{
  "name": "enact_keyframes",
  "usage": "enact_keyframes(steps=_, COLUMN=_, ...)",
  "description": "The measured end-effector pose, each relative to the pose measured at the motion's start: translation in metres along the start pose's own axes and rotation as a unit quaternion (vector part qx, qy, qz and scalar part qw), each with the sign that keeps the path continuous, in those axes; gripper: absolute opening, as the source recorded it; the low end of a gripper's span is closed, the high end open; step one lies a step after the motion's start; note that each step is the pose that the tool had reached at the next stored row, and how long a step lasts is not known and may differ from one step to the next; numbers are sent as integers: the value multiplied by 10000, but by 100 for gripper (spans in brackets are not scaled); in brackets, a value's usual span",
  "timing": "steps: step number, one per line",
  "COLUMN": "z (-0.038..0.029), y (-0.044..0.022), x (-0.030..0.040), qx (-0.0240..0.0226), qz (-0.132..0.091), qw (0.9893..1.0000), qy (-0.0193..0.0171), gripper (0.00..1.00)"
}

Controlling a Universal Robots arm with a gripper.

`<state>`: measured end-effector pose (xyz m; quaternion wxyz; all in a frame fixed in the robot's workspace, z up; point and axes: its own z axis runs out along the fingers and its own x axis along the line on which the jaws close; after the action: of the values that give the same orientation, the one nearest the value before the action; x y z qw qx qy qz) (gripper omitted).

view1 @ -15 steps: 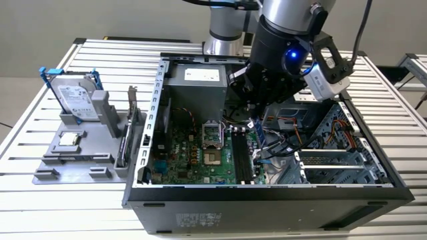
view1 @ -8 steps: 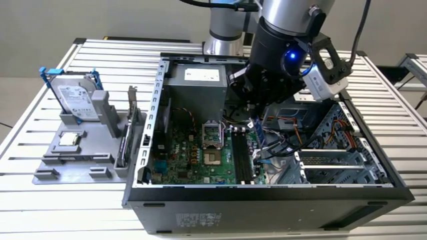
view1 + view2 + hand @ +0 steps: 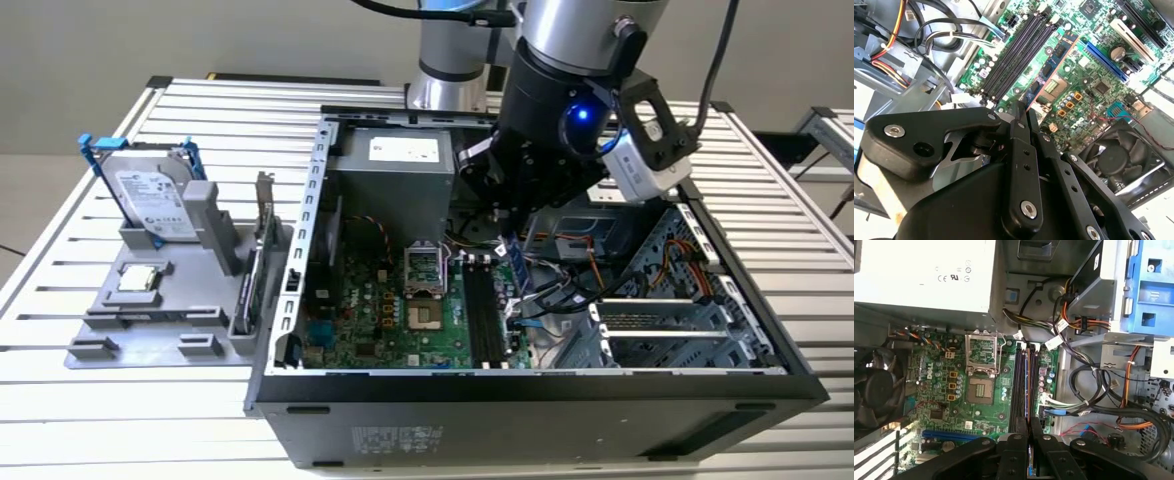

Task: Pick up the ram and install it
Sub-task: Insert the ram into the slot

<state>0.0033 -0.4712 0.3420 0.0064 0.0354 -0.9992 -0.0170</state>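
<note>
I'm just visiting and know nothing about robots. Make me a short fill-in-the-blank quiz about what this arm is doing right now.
1. The gripper is shut on a thin ____ memory stick.
2. The stick hangs above the long black ____ of the green board.
3. In the exterior view, the silver hard drive stands upright on the grey ____, outside the computer case.

Missing words: blue; slots; stand
</note>
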Motion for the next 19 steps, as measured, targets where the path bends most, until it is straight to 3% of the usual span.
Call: enact_keyframes(steps=19, z=54, y=23, x=-8, qx=0, qz=8, qw=10000, qy=0, gripper=0)
